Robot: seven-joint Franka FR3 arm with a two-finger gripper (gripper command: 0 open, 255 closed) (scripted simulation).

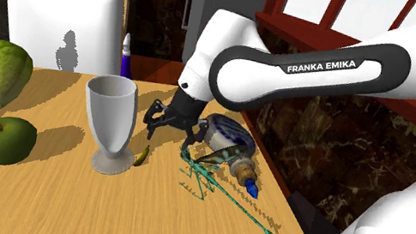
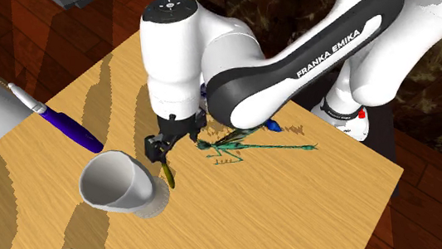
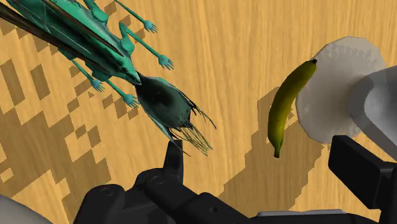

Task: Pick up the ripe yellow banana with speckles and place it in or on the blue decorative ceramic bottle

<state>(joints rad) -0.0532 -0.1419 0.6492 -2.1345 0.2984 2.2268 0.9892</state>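
end effector point(image 3: 258, 147) is wide open, holding nothing, low over the desk point(image 1: 53, 199). banana point(image 3: 285, 105) lies flat on the desk just ahead of it, between the finger lines but untouched. one tip is at the goblet's point(image 1: 114, 113) foot (touching or only overlapping, can't tell).

failure modes as i see them:
- banana sits nearer the goblet-side finger than the other. come straight down and that finger likely lands on the goblet foot or clips the stem. then the goblet tips, or the finger stops short of the desk.
- off-centre close: the far finger sweeps the banana sideways first. it's thin and curved, so it may spin or squirt out.
- height: too deep jams the fingertips into the desk, too shallow and they slide over the top.
- mantis point(image 1: 217, 184) lies between banana and bottle point(image 1: 224, 139). a low carry could snag its legs and drag it.
- bottle is on its side near the desk's edge at the shoulder view's right. its body is rounded, so a banana dropped on it will probably roll off, maybe off the desk. a downward push could roll the bottle too.
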